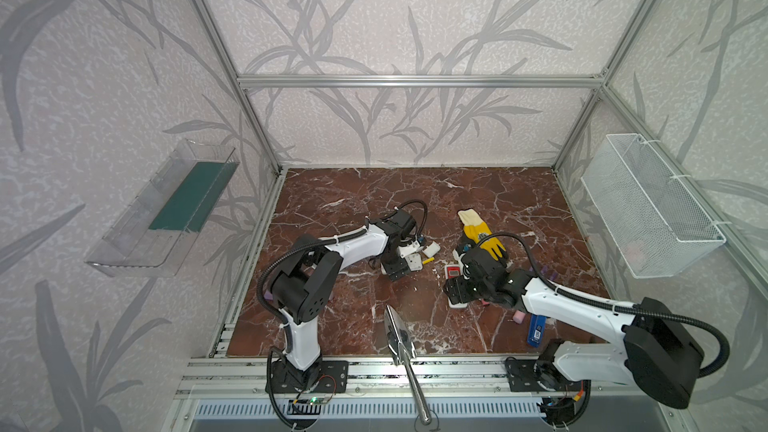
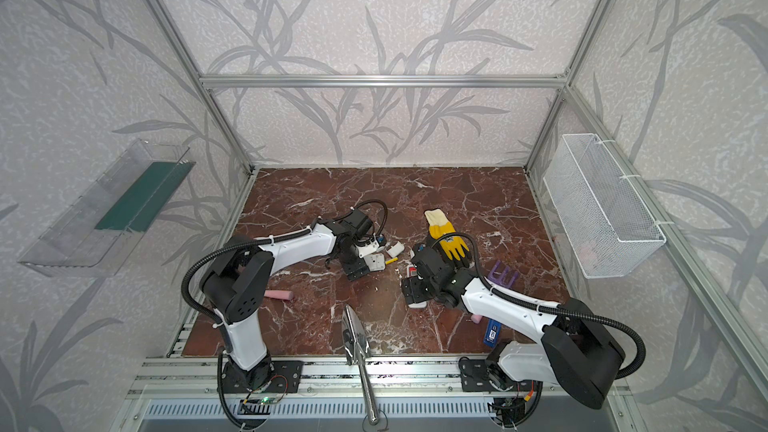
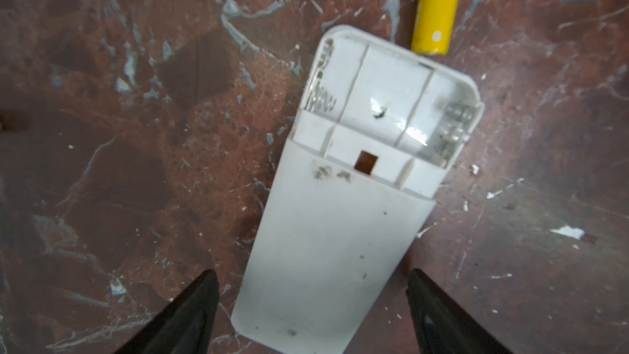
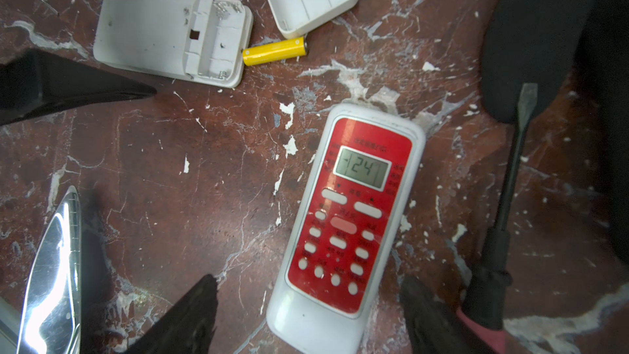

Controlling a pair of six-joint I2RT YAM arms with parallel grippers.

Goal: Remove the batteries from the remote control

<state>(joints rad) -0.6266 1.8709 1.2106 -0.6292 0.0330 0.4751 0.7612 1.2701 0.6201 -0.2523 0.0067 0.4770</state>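
Left of centre in both top views, the left gripper [image 3: 311, 272] is held low over a white remote [image 1: 411, 261] that lies face down on the marble table [image 1: 332, 201]. In the left wrist view its jaws are seen spread wide, one finger on each side of the remote's body, with a gap left on both sides; nothing is gripped. The remote's battery compartment is uncovered, with bare slots and contact springs exposed. One yellow battery [image 1: 428, 260] is laid on the table just beside that open end, and the detached white cover [image 1: 432, 248] is found just beyond it, inner side up. Right of centre, the right gripper [image 4: 308, 280] is poised over a red-faced remote [image 4: 354, 212], which lies buttons up with 24 shown on its display. Its jaws are likewise parted wide around the remote's button end, apart from it. A screwdriver [image 4: 510, 178] is laid alongside, and a yellow glove [image 1: 482, 234] is seen further back.
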